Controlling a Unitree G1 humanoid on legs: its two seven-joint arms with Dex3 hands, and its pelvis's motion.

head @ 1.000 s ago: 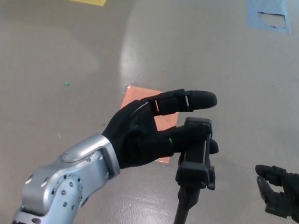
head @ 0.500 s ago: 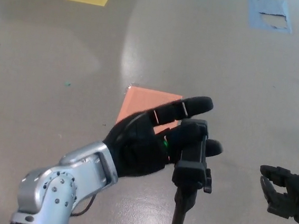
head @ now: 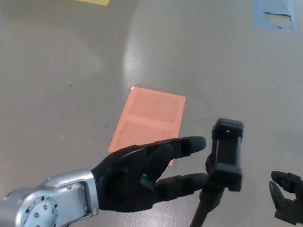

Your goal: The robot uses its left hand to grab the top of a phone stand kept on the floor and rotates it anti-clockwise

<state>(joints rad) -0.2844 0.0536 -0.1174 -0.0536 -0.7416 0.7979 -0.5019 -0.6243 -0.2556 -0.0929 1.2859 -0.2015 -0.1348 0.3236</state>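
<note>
The left hand [head: 140,179] is wide open and holds nothing. Its fingers [head: 183,146] stick out toward the phone stand [head: 226,153], and one fingertip is just beside the thin pole under the top. The stand is on the floor [head: 64,73], to the right of the hand and near an orange patch [head: 151,119]. The pole looks tilted. I think a push from the open fingers could tip the stand over, because it is tall and thin. The top is a black clamp with no phone in it. The right hand [head: 293,199] sits at the edge, fingers curled but apart, holding nothing
</note>
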